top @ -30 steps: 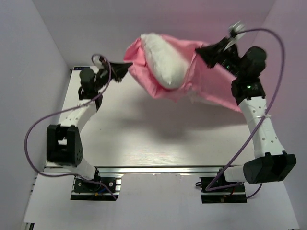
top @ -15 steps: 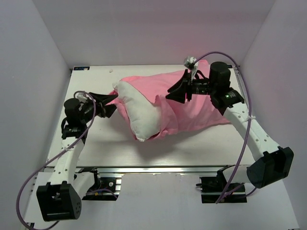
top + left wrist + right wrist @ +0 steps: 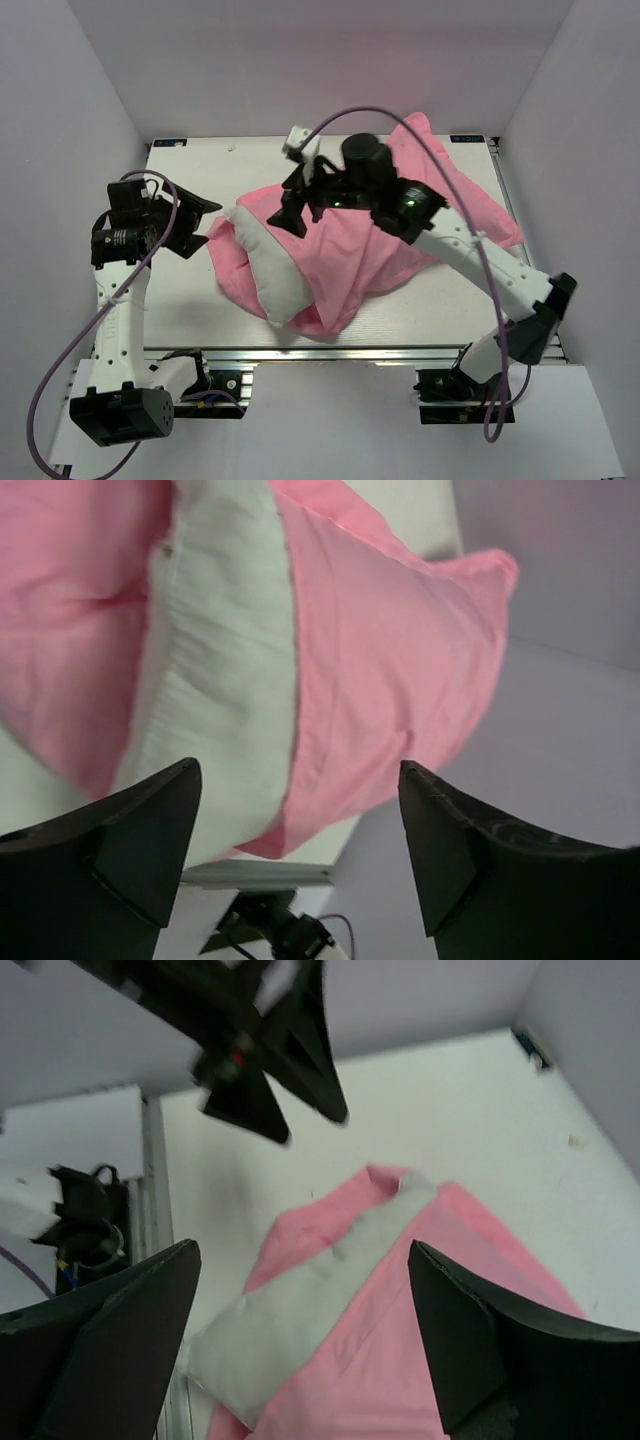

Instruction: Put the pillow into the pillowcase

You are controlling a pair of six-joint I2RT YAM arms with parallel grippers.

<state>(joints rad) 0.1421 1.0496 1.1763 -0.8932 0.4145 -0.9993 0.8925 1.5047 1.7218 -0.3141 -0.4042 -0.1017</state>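
Note:
The pink pillowcase (image 3: 350, 262) lies crumpled across the table (image 3: 250, 160), with nothing holding it. The white pillow (image 3: 272, 272) is mostly inside it, and one end sticks out of the opening at the front left. My left gripper (image 3: 200, 228) hovers open just left of that opening, apart from the fabric. In the left wrist view the gripper (image 3: 300, 820) frames the pillow (image 3: 225, 680) and the pillowcase (image 3: 385, 660) with nothing between its fingers. My right gripper (image 3: 290, 203) stands open above the case's left part. From the right wrist the gripper (image 3: 300, 1310) looks down on the pillow (image 3: 300, 1305) and the pillowcase (image 3: 380, 1360).
Pale walls close in the table on the left, back and right. A metal rail (image 3: 330, 352) runs along the near edge with both arm bases below it. The left gripper (image 3: 270, 1050) shows at the top of the right wrist view.
Both grippers held the pillowcase up in the air, then lowered it and opened. The pillowcase and pillow now rest on the table, and both arms have drawn off to the left.

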